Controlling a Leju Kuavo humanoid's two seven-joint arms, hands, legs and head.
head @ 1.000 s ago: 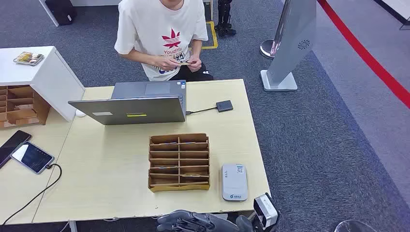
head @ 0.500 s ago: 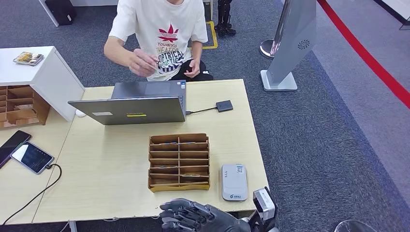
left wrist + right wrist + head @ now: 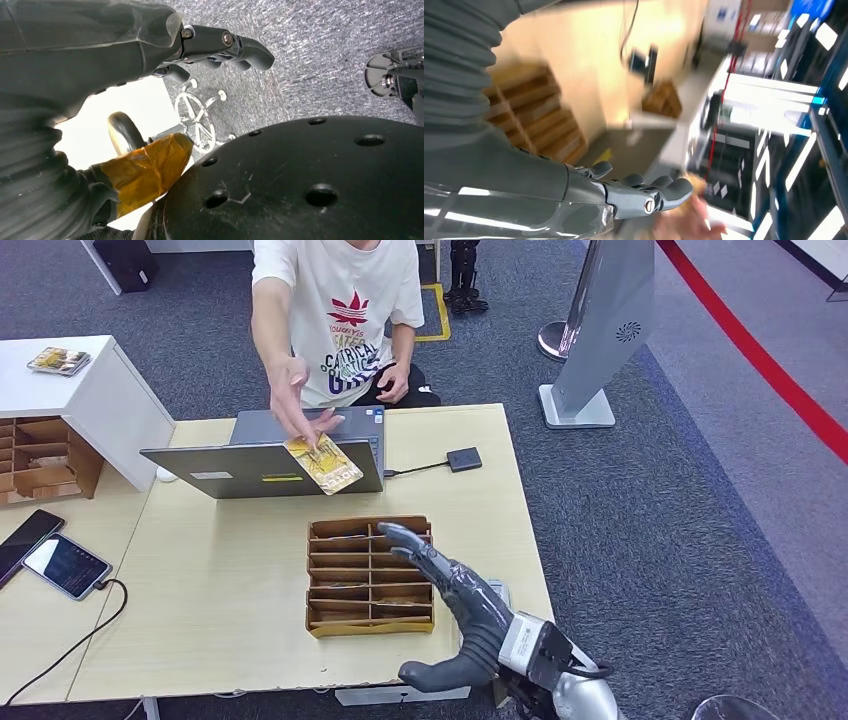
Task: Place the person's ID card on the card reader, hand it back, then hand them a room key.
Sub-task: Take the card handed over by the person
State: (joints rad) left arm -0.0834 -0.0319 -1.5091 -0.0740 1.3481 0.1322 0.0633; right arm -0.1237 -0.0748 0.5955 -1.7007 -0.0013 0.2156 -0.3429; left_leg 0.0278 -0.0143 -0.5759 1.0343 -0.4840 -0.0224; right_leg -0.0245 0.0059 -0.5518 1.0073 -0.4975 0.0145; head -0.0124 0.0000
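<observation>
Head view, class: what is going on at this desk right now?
A person leans over the laptop and holds out a yellow card toward the robot. The robot's right hand reaches up over the wooden sorting tray, fingers apart and holding nothing, not yet touching the card. The handover has not happened. The left hand hangs low by the floor with nothing in it.
</observation>
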